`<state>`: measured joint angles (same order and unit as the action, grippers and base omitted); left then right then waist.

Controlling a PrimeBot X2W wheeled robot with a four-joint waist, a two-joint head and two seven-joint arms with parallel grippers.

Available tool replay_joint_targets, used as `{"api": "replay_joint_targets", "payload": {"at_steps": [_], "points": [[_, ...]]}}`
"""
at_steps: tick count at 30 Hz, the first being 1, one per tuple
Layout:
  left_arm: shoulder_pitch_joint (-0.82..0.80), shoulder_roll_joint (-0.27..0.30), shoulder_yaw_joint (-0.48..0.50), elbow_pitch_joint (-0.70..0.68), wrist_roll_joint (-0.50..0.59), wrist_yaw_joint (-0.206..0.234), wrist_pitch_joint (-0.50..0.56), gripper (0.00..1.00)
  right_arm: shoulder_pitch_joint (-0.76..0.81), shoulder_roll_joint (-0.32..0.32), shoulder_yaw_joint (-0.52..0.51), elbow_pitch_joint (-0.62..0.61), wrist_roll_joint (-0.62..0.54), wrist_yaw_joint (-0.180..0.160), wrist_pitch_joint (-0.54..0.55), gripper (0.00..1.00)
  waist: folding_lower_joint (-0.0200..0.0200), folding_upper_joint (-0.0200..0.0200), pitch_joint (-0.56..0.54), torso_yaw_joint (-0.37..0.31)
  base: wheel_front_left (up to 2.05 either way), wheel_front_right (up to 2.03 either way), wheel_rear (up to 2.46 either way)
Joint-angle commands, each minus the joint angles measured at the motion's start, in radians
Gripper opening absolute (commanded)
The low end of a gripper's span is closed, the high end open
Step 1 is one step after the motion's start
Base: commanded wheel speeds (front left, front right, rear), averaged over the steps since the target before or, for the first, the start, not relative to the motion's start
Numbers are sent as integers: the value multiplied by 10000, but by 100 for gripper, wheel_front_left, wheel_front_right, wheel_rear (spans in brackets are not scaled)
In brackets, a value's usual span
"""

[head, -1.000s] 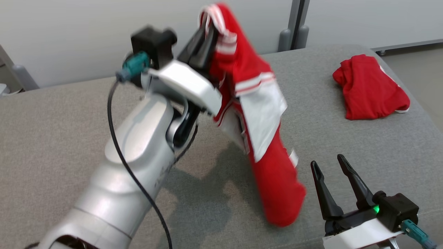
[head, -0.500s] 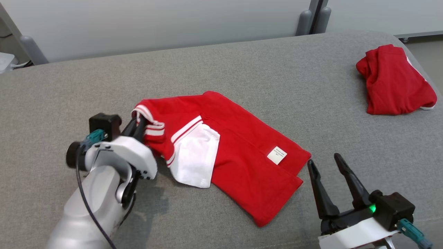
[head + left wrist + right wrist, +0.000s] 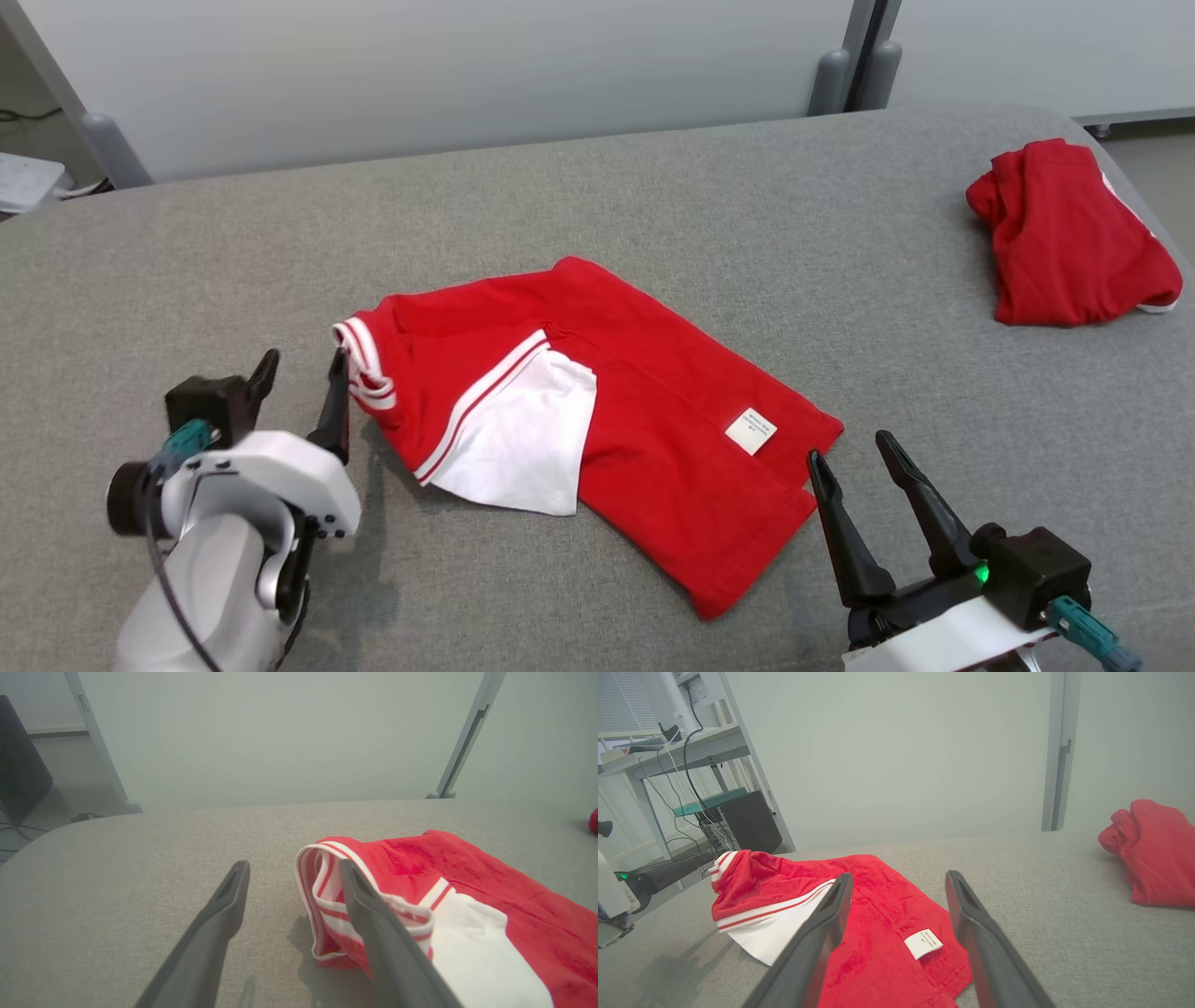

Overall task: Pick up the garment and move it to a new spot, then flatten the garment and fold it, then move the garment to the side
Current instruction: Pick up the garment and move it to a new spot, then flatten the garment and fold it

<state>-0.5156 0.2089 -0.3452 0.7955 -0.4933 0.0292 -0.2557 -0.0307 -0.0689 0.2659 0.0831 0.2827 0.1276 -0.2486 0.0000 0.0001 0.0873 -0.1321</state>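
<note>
In the middle of the head view, laid out on the grey woven-fabric surface [image 3: 653,205] rather than dangling in the air as a second ago: the red knitted garment with a white panel and red-and-white striped trim [image 3: 644,411]. Held up high then by the left two-fingered dark claw [image 3: 304,358], lowered half a second back with the striped cuff still pinched, and now let go. Judging from that: move to a new spot done, flattening and folding next, with the cloth still rumpled, the white panel doubled over and a label showing toward the lower right. At lower left of the frame, left claw spread wide with nothing between the fingers. In the left wrist view, grey surface in the left part of the gap, the striped cuff showing in its right part, and the finger [image 3: 371,924] at the right of that view just beside the cuff; touching or not, impossible to tell. At lower right, the right two-fingered dark claw [image 3: 848,445] equally wide and empty, tips just beside the garment's lower-right edge. At upper right, well apart, a second red cloth bundle [image 3: 1069,238].
</note>
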Motion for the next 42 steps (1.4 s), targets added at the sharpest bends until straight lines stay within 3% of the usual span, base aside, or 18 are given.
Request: {"api": "replay_joint_targets", "payload": {"at_steps": [1, 9, 11, 14, 19, 29, 42], "points": [[65, 386, 539, -425, 112, 127, -60, 100, -113, -30, 225, -163, 77, 31, -132, 100, 0, -1, -106, 15, 0, 0, 0], [2259, 265, 2481, -3201, 768, 485, -60, 100, 278, -47, 244, -60, 227, 31, -132, 100, 0, -1, -686, 123, 0, 0, 0], [2939, -59, 3031, -4279, 834, 267, -60, 100, 407, -46, 163, -95, 249, 31, -132, 100, 0, -1, -765, 175, 0, 0, 0], [3968, -588, 3512, -5899, 1252, -404, -60, 100, 582, -19, -6, -173, 305, 31, -132, 100, 0, -1, -838, 238, 0, 0, 0], [5297, -1287, 3654, -7706, 2269, -1176, -60, 100, 823, 10, -117, -150, 193, 31, -132, 100, 0, -1, -940, 347, 0, 0, 0], [6358, -1557, 2665, -7905, 3416, -1485, -60, 100, 1205, 14, -268, 308, -37, 31, -132, 100, 0, -1, -1095, 371, 0, 0, 0], [6196, -1583, 2574, -7760, 3782, -1551, -61, 100, 1238, 54, -380, 724, -20, 31, -132, 100, 0, -1, -1017, 343, 0, 0, 0]]}}
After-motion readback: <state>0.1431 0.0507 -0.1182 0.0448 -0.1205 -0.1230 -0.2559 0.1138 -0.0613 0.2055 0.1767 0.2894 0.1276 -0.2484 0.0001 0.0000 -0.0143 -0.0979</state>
